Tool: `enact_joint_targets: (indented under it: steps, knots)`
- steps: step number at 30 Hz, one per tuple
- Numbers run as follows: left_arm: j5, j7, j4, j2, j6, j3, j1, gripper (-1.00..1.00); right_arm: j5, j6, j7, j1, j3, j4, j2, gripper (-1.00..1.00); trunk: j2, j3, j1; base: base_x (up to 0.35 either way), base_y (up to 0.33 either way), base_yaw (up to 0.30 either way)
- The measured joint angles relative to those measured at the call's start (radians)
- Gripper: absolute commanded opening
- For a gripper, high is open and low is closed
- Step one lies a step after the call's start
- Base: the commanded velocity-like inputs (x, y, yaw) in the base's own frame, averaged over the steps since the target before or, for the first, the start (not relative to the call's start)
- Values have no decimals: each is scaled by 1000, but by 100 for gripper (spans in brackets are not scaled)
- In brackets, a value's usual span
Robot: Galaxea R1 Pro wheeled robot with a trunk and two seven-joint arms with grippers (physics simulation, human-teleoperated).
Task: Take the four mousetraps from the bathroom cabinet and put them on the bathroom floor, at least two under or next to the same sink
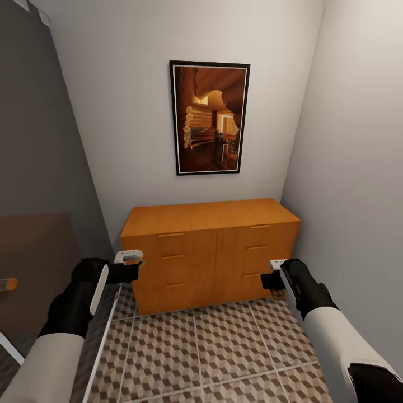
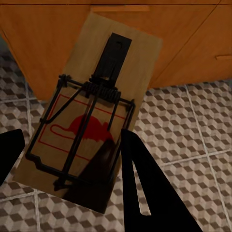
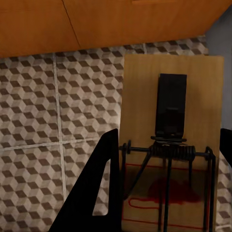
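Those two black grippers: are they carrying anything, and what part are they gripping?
Each holds a flat tan wooden mousetrap by its red-printed end: the left gripper one mousetrap, the right gripper another mousetrap.

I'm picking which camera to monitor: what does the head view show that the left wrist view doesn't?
Head view: a framed cabin picture on the wall, both arms, and the right gripper.

Left wrist view: a flat wooden mousetrap with a black wire spring and red mouse print, held between the black fingers.

Both: the orange-brown wooden cabinet and cube-patterned floor tiles.
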Motion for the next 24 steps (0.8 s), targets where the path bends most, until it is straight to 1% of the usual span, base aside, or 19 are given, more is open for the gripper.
enact_joint_targets:
  steps: [24]
  knots:
    - [-3,1,0,-1,0,0,0,-100,0,0,0,0,0,0,0,-100,0,0,1,-339,0,0]
